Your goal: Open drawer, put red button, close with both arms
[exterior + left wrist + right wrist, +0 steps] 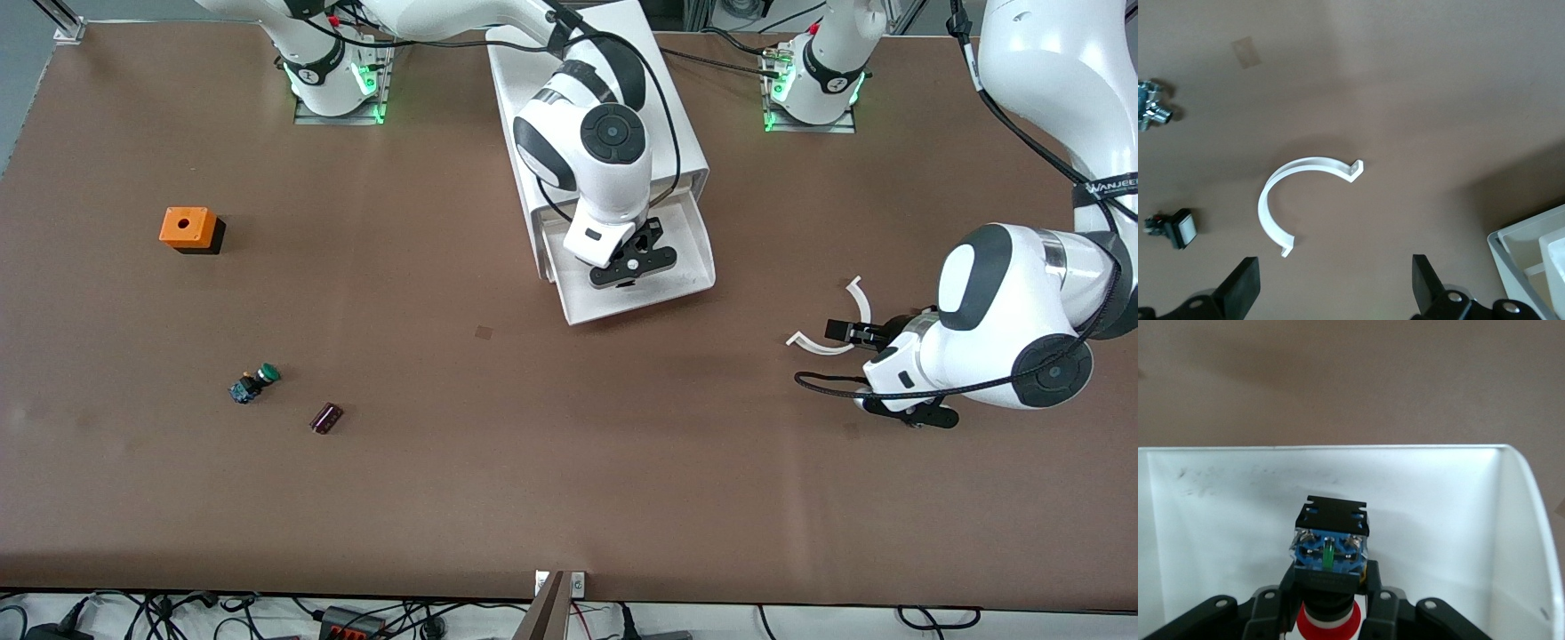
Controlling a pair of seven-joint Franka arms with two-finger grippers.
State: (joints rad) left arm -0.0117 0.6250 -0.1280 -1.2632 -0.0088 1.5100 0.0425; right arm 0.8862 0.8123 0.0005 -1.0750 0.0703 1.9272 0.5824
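Note:
The white cabinet [587, 98] stands between the arms' bases, with one drawer [693, 267] pulled out toward the front camera. My right gripper [633, 264] is over the open drawer. In the right wrist view it [1330, 580] is shut on the red button [1329, 623], whose blue base [1330, 550] points down at the drawer's white floor [1445, 520]; I cannot tell whether it touches. My left gripper [845, 333] is open and empty, high over the table toward the left arm's end, its fingers [1245, 287] apart above a white C-shaped clip [1305, 190].
The clip [822, 342] lies on the table. A green button [256, 382], a small dark part [326, 418] and an orange box with a hole [188, 228] lie toward the right arm's end. The left wrist view shows a metal part [1151, 110] and a small switch [1175, 228].

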